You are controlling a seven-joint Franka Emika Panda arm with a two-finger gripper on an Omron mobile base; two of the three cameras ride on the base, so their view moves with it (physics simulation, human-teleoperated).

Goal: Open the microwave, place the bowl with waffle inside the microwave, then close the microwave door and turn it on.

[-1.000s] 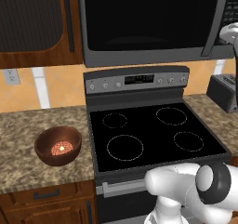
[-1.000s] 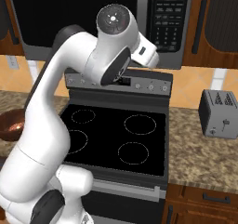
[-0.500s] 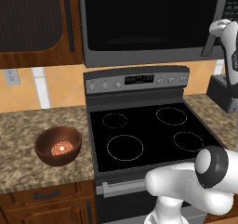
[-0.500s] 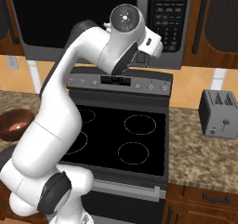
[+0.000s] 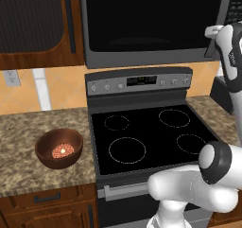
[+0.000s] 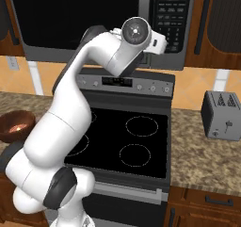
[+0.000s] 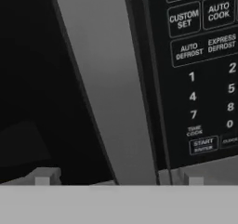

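On the near left worktop (image 5: 28,127) I have the bowl (image 5: 59,148) with the waffle (image 5: 63,150) lying in its bottom, parked beside the stove (image 5: 146,137) within reach, I judge, for loading later. Farther back and above the stove hangs the microwave (image 5: 142,57), its microwave door (image 5: 151,19) shut. My claw (image 7: 116,179) sits up close there, jaws spread wide and gripping nothing, one tip either side of the long grey handle (image 7: 104,79), lined up, I reckon, to take it and pull.
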